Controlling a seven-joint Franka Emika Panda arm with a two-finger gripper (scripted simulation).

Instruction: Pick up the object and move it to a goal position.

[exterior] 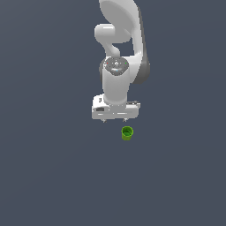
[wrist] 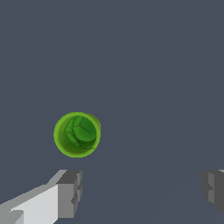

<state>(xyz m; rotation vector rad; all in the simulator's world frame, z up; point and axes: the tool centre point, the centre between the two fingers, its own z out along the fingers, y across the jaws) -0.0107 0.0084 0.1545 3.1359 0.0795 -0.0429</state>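
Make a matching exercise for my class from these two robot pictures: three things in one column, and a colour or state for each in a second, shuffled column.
Column A
1. green cup
2. gripper
3. floor

Column B
a. plain dark grey-blue, bearing the other thing
b. white, jaws spread wide, holding nothing
c. upright, hollow top facing up, untouched

Pairs: 1-c, 2-b, 3-a

The wrist view shows the green cup lying outside the gap between the fingers.
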